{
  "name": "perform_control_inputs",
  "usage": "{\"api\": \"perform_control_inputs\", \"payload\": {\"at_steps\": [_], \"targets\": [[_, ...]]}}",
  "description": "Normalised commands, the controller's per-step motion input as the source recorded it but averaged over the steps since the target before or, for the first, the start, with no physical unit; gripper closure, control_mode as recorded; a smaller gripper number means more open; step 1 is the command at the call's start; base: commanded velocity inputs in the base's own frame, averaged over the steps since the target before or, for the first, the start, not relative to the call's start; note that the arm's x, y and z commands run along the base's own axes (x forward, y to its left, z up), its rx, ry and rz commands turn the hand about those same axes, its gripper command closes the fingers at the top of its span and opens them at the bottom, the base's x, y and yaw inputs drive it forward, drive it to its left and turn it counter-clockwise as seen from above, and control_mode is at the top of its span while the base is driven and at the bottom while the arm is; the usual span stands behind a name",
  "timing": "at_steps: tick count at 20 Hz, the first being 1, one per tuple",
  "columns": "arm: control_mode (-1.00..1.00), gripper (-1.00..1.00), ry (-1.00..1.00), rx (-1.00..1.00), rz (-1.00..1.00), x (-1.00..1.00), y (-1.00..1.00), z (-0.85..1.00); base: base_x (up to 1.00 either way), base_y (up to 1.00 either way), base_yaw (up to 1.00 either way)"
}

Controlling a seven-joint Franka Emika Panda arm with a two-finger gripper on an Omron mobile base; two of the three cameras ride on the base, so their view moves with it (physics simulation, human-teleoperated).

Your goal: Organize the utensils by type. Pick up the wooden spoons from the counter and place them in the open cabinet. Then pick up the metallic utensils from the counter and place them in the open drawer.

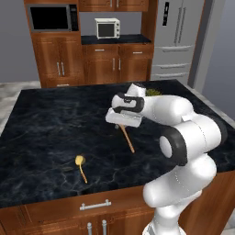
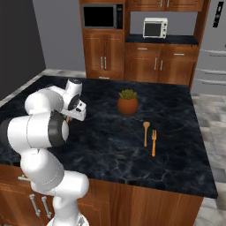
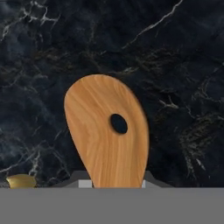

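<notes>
Above the dark bench [image 1: 46,124], the claw [image 1: 123,123] is clamped on a wooden spoon [image 3: 107,131], which hangs with its handle sloping down toward the stone. For a good carry, I think the grip should stay firm and the lift slow, so the spoon does not swing before the cabinet.

Tan wood-grain spoon [image 3: 107,135]; black white-veined marble counter [image 3: 175,65].

From my right base camera, the arm [image 2: 44,128] bends over the left part of the dark marble counter [image 2: 176,110]. A potted plant [image 2: 127,102] stands mid-counter. Nearer the right edge, a wooden spoon [image 2: 145,133] and an orange-toned fork [image 2: 153,142] lie side by side, just apart.
</notes>
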Motion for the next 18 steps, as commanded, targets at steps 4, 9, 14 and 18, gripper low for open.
{"api": "perform_control_inputs", "payload": {"at_steps": [4, 9, 14, 18], "targets": [[-1.0, 1.0, -0.16, -0.08, 0.31, -0.56, -0.18, 0.34, 0.0, 0.0, 0.0], [-1.0, 1.0, -0.17, -0.03, 0.26, -0.59, -0.2, 0.25, 0.0, 0.0, 0.0], [-1.0, 1.0, -0.13, -0.06, 0.21, -0.5, -0.13, 0.28, 0.0, 0.0, 0.0], [-1.0, 1.0, -0.13, -0.1, 0.22, -0.53, -0.12, 0.29, 0.0, 0.0, 0.0]]}}
